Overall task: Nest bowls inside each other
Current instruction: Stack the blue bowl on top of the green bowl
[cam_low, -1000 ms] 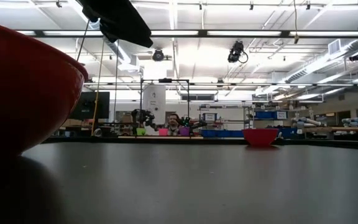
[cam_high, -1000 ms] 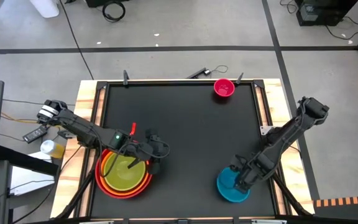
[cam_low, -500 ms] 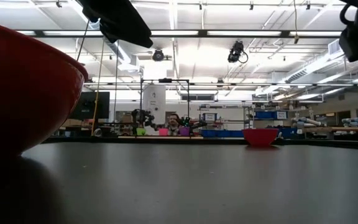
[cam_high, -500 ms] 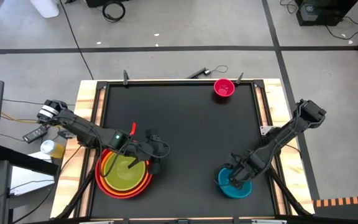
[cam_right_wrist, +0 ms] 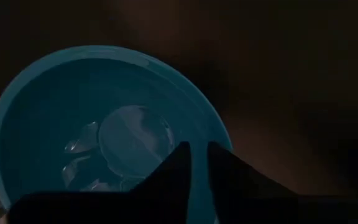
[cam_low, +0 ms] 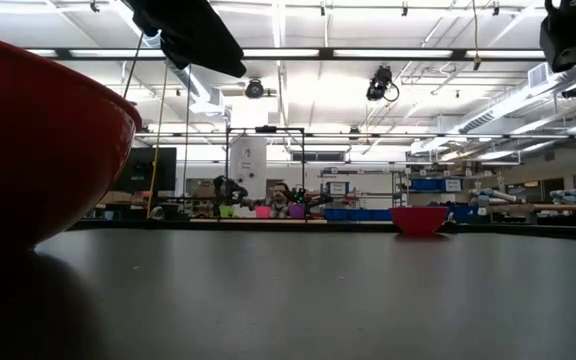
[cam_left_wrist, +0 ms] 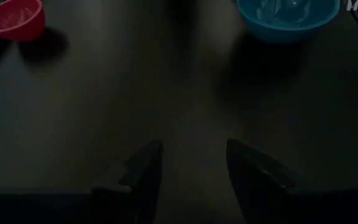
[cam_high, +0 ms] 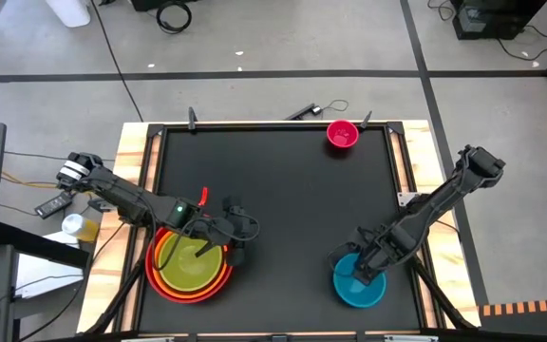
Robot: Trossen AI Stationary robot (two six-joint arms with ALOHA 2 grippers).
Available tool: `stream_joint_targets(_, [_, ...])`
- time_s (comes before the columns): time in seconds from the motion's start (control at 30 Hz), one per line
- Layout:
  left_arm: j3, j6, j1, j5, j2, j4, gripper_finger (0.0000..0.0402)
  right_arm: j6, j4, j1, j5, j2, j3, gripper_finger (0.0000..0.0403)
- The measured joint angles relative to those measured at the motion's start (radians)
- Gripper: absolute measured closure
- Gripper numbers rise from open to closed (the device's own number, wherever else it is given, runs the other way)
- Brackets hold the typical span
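The red bowl (cam_high: 160,282), orange bowl (cam_high: 163,249) and yellow-green bowl (cam_high: 196,268) sit nested at the table's near left; the red one fills the low view's left (cam_low: 38,130). My left gripper (cam_high: 240,242) hovers open (cam_left_wrist: 188,149) at the stack's right edge. The blue bowl (cam_high: 359,285) is at the near right, with my right gripper (cam_high: 357,274) shut on it (cam_right_wrist: 199,152). The small pink bowl (cam_high: 342,134) rests on its base at the far right edge. My right gripper holds the blue bowl by its rim (cam_right_wrist: 215,129) on the bowl's far-left side. One finger (cam_right_wrist: 169,165) is inside the bowl and the other (cam_right_wrist: 232,168) outside, with the wall pinched between them. The fingers come from above, pointing down. Whether the bowl is clear of the table I cannot tell.
Bare black tabletop (cam_high: 283,190) lies between the stack, the blue bowl and the pink bowl. A raised frame (cam_high: 269,124) runs round the table. A cable and small tool (cam_high: 311,110) lie just beyond the far edge.
My right arm has shifted a little toward the table's left over the blue bowl, and more of it now shows at the low view's top right. The blue bowl's edge has left the low view's right margin.
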Motion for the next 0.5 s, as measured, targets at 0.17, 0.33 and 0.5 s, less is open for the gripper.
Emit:
stream_joint_targets(0.17, [0.000, -0.008, 0.000, 0.000, 0.000, -0.001, 0.0221, -0.033, -0.003, 0.015, 0.008, 0.012, -0.006, 0.0272])
stream_joint_targets(0.33, [0.000, -0.008, 0.000, 0.000, 0.000, -0.002, 0.0221, -0.066, -0.013, 0.012, 0.023, 0.048, -0.032, 0.0216])
stream_joint_targets(0.5, [0.000, -0.016, 0.000, 0.000, 0.000, -0.008, 0.0221, -0.067, -0.021, -0.005, 0.013, 0.063, -0.033, 0.0203])
